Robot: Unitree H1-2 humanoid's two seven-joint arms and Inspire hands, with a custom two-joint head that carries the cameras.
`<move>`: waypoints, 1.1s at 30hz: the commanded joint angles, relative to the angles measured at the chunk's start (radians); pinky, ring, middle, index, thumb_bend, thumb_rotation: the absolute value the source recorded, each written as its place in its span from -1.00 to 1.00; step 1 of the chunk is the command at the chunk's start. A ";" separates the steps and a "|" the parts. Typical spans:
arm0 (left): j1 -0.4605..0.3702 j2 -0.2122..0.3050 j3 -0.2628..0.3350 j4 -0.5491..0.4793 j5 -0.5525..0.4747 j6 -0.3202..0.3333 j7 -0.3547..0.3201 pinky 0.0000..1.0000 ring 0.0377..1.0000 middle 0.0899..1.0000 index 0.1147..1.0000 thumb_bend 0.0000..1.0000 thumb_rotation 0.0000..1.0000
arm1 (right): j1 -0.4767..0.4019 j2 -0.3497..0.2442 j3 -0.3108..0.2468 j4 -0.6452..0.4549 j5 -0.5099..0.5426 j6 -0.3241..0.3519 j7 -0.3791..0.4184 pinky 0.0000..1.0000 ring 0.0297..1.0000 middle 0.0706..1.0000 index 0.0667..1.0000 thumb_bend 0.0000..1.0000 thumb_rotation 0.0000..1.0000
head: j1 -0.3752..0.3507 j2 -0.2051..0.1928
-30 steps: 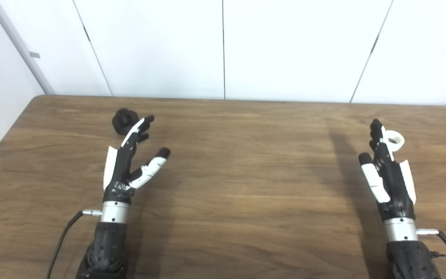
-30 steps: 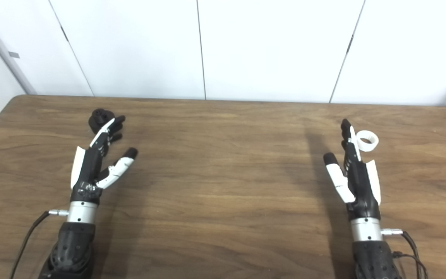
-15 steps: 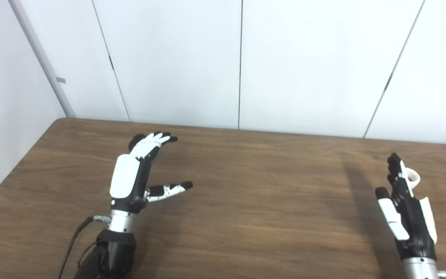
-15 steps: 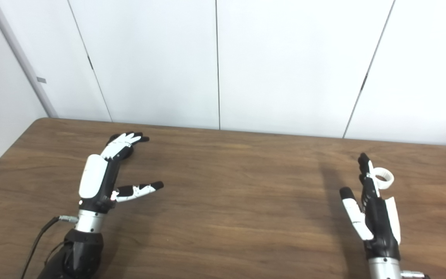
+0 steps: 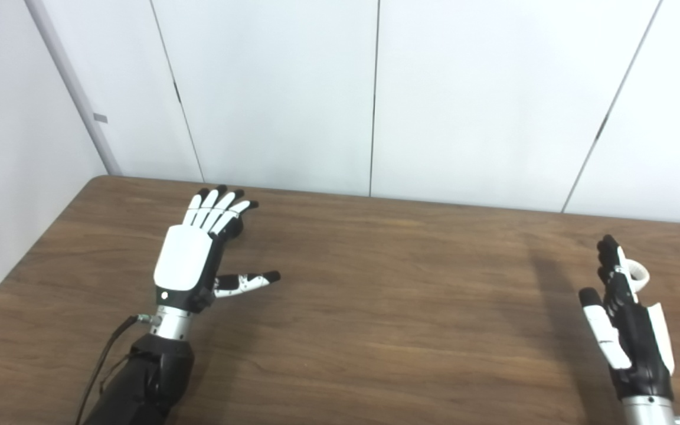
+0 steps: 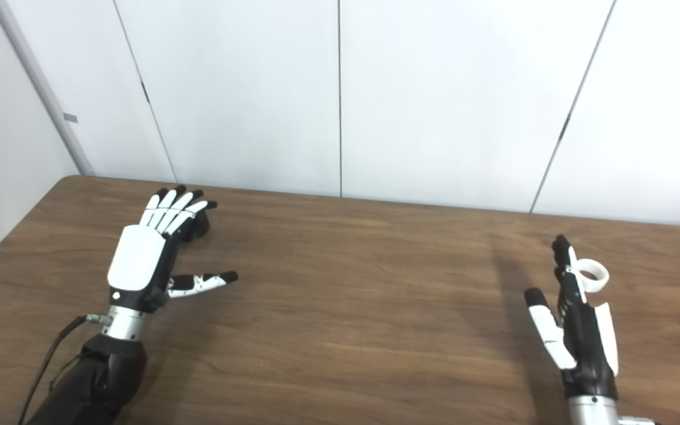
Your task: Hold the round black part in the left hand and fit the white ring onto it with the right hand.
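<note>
The round black part lies on the wooden table at the far left, mostly hidden under my left hand's fingers. My left hand hovers palm down over it, fingers spread and thumb out to the right, holding nothing. The white ring lies on the table at the right, just past my right hand. That hand stands edge-on with fingers straight and apart, thumb to the left, open, its fingertips beside the ring.
The brown wooden table runs back to white wall panels. Its left edge slants along the left side of the picture. A cable trails from the left wrist.
The camera has tilted up, so the whole scene sits lower. My left hand has turned palm down and moved forward over the black part. The right hand has kept its pose beside the ring.
</note>
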 commanded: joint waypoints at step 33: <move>-0.228 0.154 0.036 0.287 -0.341 0.159 -0.314 0.99 1.00 1.00 0.94 1.00 0.00 | 0.070 -0.001 0.012 0.111 -0.007 -0.043 -0.003 0.98 1.00 0.98 0.96 -0.07 0.67 | 0.049 -0.004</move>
